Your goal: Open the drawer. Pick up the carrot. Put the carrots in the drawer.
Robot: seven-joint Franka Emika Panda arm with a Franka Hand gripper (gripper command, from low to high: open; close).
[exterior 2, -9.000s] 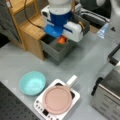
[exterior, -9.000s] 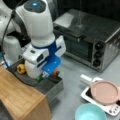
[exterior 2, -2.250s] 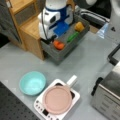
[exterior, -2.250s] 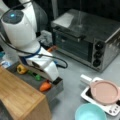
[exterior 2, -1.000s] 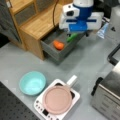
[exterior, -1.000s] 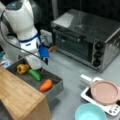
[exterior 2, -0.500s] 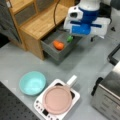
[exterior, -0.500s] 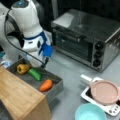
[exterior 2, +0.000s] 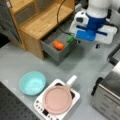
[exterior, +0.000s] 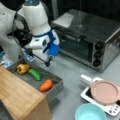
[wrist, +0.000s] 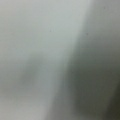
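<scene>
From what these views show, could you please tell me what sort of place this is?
Probably a mock kitchen for robot trials: a toaster oven, a pink pan on a small cooktop, and toy vegetables, a carrot among them, in an open drawer.

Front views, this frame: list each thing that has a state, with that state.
drawer: pulled open.
carrot: lying inside the drawer, nothing holding it.
green vegetable: lying in the drawer.
yellow pepper: lying in the drawer.
gripper: above the table beside the drawer, holding nothing.
toaster oven: door shut.
pink pan: on the cooker.
teal bowl: upright, empty.
</scene>
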